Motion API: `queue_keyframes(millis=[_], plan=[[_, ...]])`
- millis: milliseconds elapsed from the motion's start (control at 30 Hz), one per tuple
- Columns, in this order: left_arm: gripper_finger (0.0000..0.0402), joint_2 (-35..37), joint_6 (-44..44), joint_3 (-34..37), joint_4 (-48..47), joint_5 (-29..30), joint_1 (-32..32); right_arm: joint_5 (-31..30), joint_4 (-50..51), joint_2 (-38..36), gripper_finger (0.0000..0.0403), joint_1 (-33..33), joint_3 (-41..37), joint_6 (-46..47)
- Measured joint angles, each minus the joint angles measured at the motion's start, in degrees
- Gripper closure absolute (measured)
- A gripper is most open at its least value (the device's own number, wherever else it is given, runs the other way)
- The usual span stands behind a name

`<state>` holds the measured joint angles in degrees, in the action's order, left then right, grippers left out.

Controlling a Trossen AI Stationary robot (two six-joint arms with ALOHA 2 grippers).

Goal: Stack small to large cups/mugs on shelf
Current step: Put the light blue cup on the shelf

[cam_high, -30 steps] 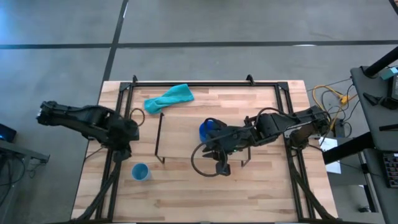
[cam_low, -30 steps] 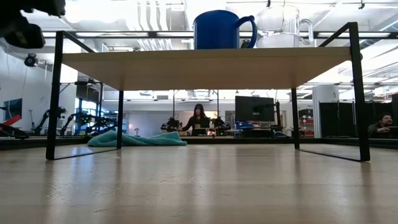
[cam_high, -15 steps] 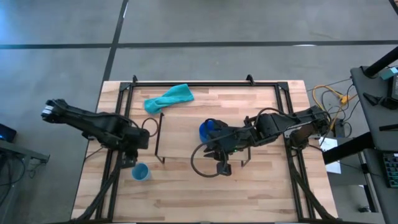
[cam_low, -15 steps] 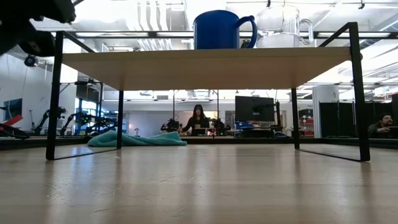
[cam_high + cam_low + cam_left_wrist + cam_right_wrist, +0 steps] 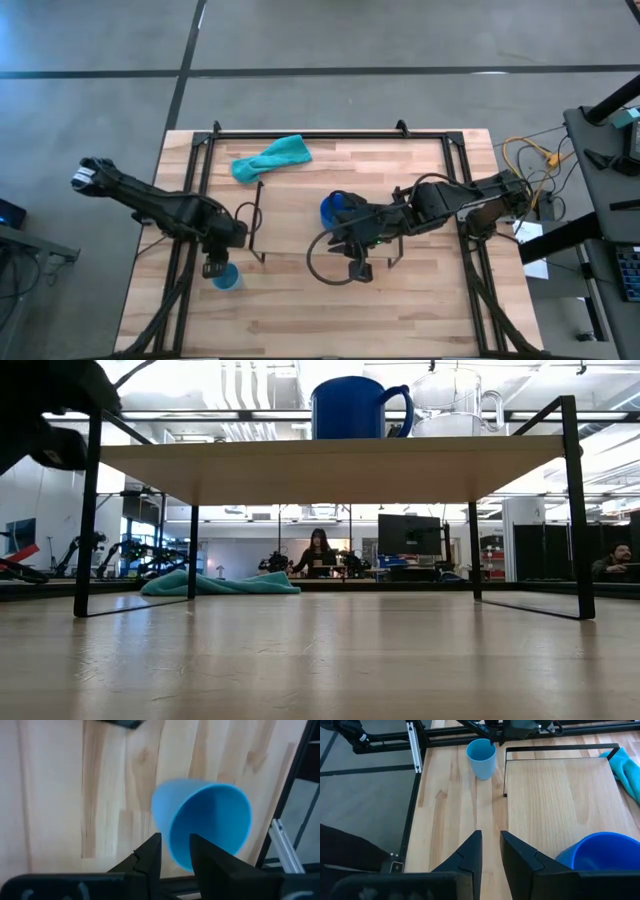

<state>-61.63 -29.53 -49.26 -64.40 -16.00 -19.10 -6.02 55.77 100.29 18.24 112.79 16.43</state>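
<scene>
DONE: mug (image 5: 359, 407) and glass (image 5: 455, 405) on shelf (image 5: 330, 457) | LEFT: blue cup (image 5: 226, 278) off shelf, beside its leg | left gripper (image 5: 213, 268) spread over cup rim, nothing held | right gripper (image 5: 357, 272) over shelf, empty, grip unclear

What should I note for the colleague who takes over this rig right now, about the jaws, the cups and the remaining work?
Left gripper: jaws open, at the rim of the small light-blue handleless cup, which stands on the wooden table off the shelf's left end.
Right gripper: jaws nearly closed, empty, over the low light-wood shelf on black wire legs.
Done: large dark-blue mug with handle and clear glass cup stand side by side on the shelf.
Left: grasp the light-blue cup and bring it to the shelf.
</scene>
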Motion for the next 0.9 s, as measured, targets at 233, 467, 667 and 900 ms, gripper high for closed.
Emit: queue_keyframes(millis=[233,467,667,900], plan=[[0.0315,-1.0,-0.1,0.5,0.6,1.0,-1.5,0.0,0.2,0.0,0.0339,0.0,0.0,0.0],[0.0315,-0.9,-1.3,2.6,1.6,2.5,-1.5,0.0,0.5,0.0,0.0337,0.0,0.0,0.0],[0.0315,-0.9,-1.8,4.4,3.2,2.1,-1.5,0.0,0.7,0.0,0.0339,0.0,0.0,0.0],[0.0326,-0.9,-1.2,4.4,4.4,2.7,-1.6,0.0,0.8,0.0,0.0339,0.0,0.0,0.0]])
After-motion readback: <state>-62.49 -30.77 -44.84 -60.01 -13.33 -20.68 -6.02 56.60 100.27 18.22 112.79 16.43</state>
